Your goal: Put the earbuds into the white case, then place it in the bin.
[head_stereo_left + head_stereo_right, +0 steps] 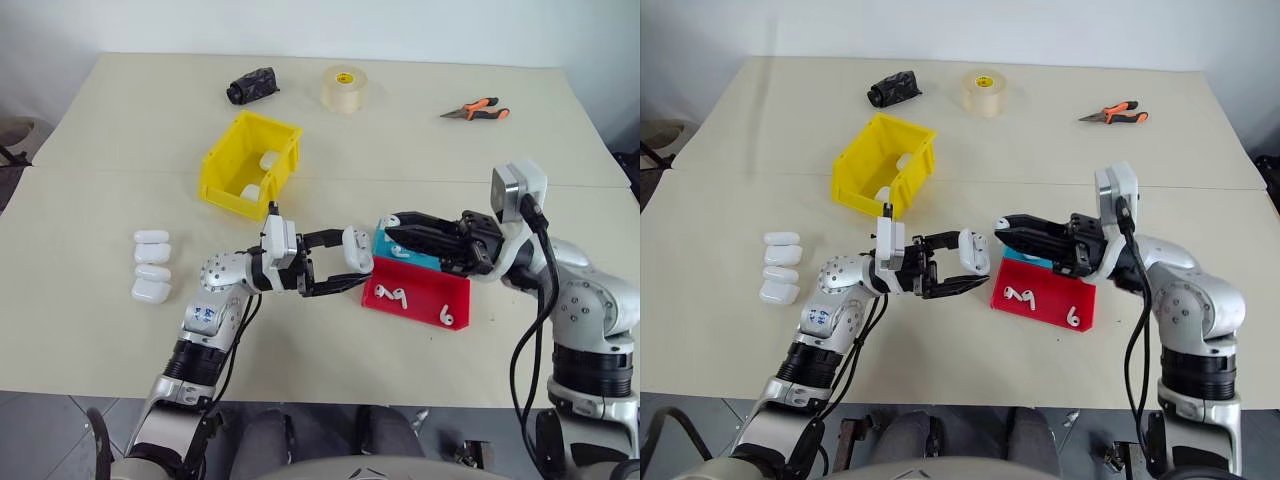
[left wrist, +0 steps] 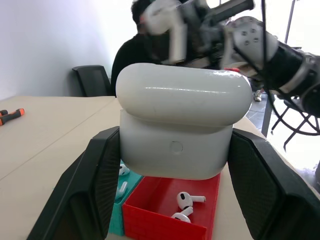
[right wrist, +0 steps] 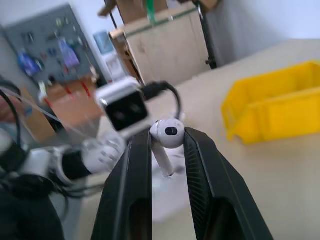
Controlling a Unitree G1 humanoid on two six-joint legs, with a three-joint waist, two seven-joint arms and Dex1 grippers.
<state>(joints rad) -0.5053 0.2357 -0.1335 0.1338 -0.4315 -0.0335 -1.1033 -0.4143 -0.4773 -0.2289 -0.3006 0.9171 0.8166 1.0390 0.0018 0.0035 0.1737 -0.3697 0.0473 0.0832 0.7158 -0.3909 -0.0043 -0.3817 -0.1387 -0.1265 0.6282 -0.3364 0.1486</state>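
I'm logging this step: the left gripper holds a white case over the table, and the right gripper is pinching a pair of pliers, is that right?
Not quite. The right gripper pinches an earbud, as the right wrist view shows; the pliers lie at the table's far side. The left gripper does hold the white case.

Silver-grey metal arm segments, black two-fingered left gripper (image 1: 352,272) and right gripper (image 1: 392,226), white camera blocks at the wrists (boxy), black cables looping alongside the forearms
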